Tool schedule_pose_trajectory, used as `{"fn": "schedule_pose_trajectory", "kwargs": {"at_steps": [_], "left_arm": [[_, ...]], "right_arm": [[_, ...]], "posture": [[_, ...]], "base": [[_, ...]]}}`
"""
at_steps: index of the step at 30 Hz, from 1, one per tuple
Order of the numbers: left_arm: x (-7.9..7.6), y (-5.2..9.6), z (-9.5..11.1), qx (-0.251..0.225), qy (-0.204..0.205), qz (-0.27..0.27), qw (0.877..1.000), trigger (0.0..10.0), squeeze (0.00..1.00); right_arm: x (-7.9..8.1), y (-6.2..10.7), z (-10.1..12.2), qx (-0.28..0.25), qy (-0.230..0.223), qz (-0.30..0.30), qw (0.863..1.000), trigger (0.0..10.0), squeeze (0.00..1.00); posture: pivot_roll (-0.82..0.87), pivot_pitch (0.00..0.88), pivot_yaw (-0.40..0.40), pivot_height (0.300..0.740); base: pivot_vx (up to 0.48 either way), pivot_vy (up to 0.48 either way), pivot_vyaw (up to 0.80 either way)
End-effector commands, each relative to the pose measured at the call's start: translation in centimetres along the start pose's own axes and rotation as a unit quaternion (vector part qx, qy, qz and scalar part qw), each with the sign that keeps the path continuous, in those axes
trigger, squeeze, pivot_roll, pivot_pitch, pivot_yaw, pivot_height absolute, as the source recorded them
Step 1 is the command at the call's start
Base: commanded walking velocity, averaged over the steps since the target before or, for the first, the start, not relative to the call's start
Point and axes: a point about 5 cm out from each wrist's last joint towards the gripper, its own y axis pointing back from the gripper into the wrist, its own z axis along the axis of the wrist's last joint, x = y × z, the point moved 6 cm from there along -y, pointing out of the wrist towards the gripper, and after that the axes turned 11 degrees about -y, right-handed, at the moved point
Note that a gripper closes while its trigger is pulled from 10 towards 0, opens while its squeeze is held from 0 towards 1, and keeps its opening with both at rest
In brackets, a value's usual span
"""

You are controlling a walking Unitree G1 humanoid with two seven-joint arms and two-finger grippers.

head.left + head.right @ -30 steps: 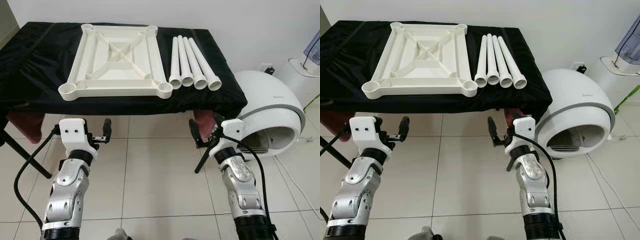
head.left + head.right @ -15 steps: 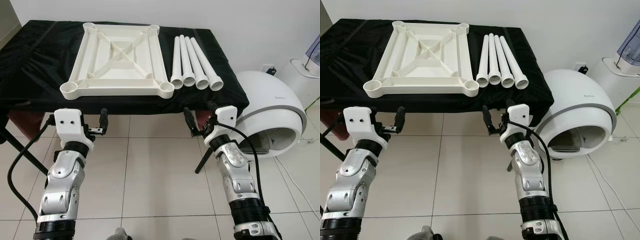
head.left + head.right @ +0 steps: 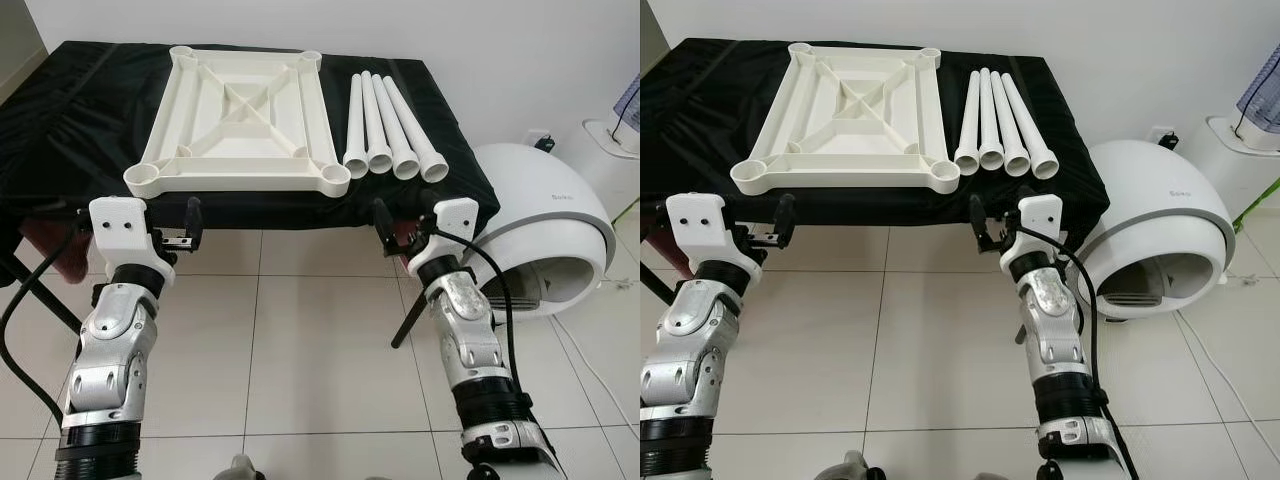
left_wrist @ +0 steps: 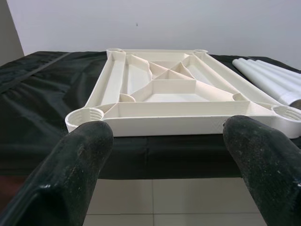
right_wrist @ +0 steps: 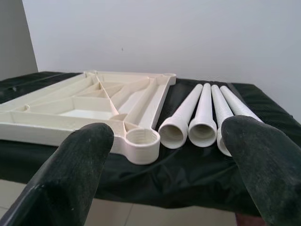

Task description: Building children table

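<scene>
Both grippers hovering above and just in front of the table's (image 3: 60, 130) front edge, left gripper (image 4: 167, 155) and right gripper (image 5: 167, 160) spread wide, gripping nothing. Tabletop (image 3: 240, 110) lying upside-down mid-table, four legs (image 3: 390, 125) beside it.

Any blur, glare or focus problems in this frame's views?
Eye views: sharp and evenly lit, no glare; the tabletop and four legs show crisp edges on the black cloth. Left wrist view: the tabletop is in focus, the left gripper's near fingers soft. Right wrist view: the legs' open ends are clear, the right gripper's fingers blurred.
</scene>
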Motion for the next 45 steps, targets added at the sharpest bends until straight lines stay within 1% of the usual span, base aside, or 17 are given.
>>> {"fn": "schedule_pose_trajectory", "kwargs": {"at_steps": [1, 12, 20, 45], "left_arm": [[-0.02, -0.26, -0.03, 0.001, 0.008, -0.001, 1.000, 10.0, 0.00], [-0.15, -0.63, 0.08, -0.002, 0.012, -0.004, 1.000, 10.0, 0.00], [-0.25, -0.82, 0.14, -0.004, 0.015, -0.007, 1.000, 10.0, 0.00], [-0.37, -0.72, 0.23, -0.006, 0.016, -0.011, 1.000, 10.0, 0.00]], "right_arm": [[-0.12, -0.11, 0.09, -0.005, -0.005, -0.003, 1.000, 10.0, 0.00], [-0.42, -0.26, 0.40, -0.013, 0.002, -0.005, 1.000, 10.0, 0.00], [-0.59, -0.30, 0.53, -0.017, 0.008, -0.006, 1.000, 10.0, 0.00], [-0.32, -0.25, 0.20, -0.014, 0.008, 0.001, 1.000, 10.0, 0.00]], "posture": [[0.04, 0.000, -0.011, 0.740], [0.03, 0.000, -0.012, 0.740], [0.03, 0.000, -0.014, 0.740], [0.04, 0.000, -0.019, 0.740]], "base": [[0.000, 0.000, 0.00], [0.000, 0.000, 0.00], [0.258, 0.000, 0.00], [0.276, 0.000, 0.00]]}}
